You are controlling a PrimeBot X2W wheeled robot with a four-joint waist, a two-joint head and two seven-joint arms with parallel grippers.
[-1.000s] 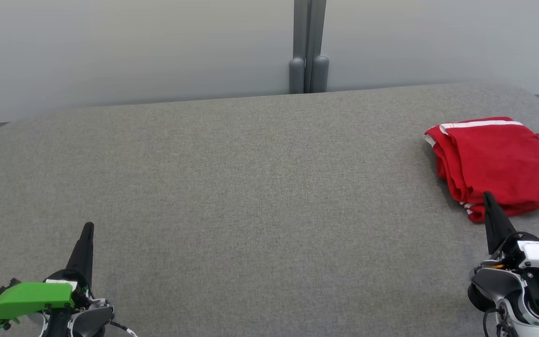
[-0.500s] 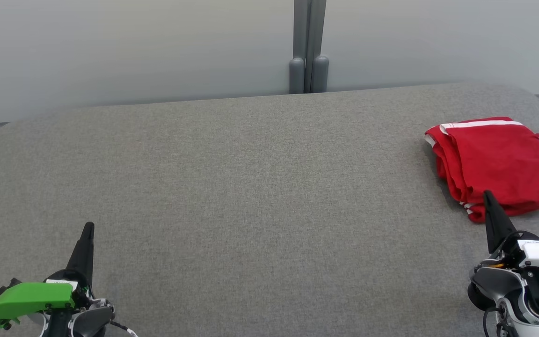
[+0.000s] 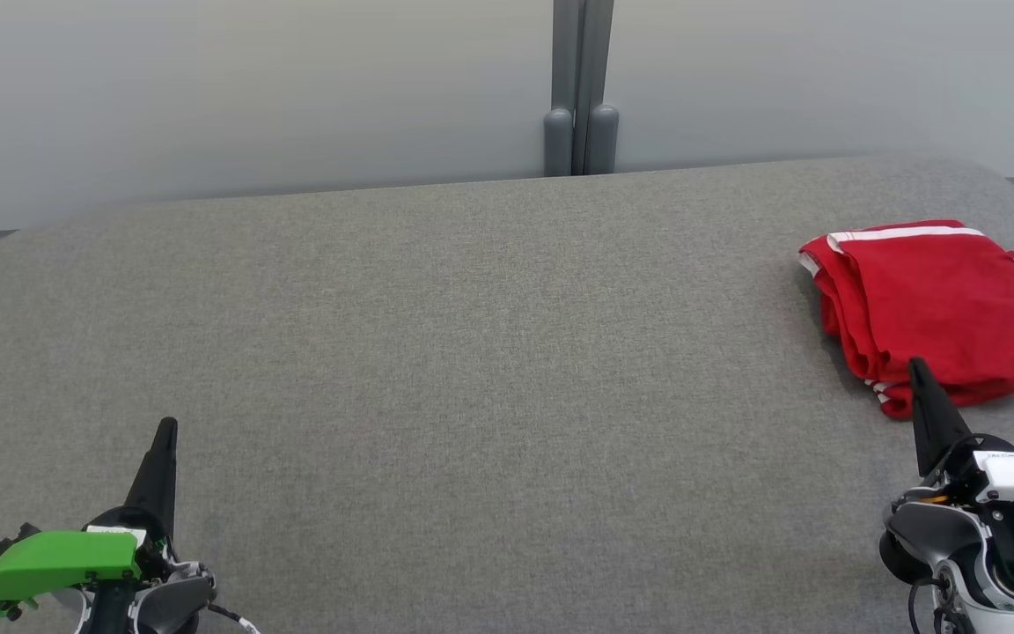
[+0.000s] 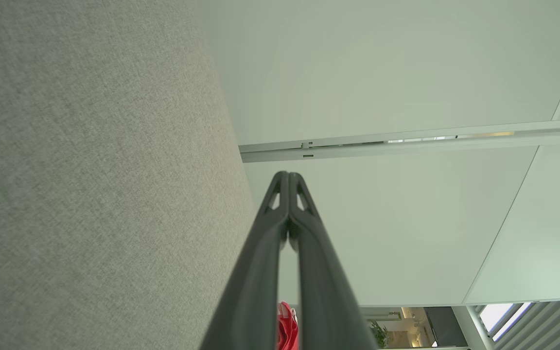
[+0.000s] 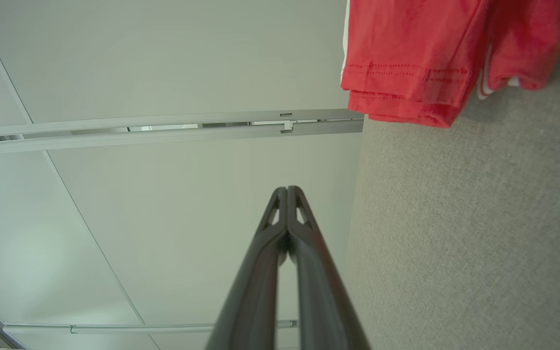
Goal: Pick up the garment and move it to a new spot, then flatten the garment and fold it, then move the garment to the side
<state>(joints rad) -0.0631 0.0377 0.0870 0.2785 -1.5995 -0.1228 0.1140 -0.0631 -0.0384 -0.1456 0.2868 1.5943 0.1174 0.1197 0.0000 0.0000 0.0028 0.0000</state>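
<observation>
The garment (image 3: 938,308), red with white stripes and dark lettering, lies folded at the right edge of the grey table (image 3: 472,352). The right wrist view has it at top right as the garment (image 5: 435,58), and a sliver of the garment (image 4: 287,330) peeks between the left fingers. My right gripper (image 3: 916,365) stands shut at the lower right, its tip just in front of the garment's near edge, holding nothing. The right gripper (image 5: 288,189) shows its tips pressed together. My left gripper (image 3: 168,425) is shut and empty at the lower left, far from the cloth; its tips meet at the left gripper (image 4: 288,174).
A pale wall with a grey post (image 3: 582,88) rises behind the table's far edge. The table's corners are rounded, and the garment reaches past the head view's right border.
</observation>
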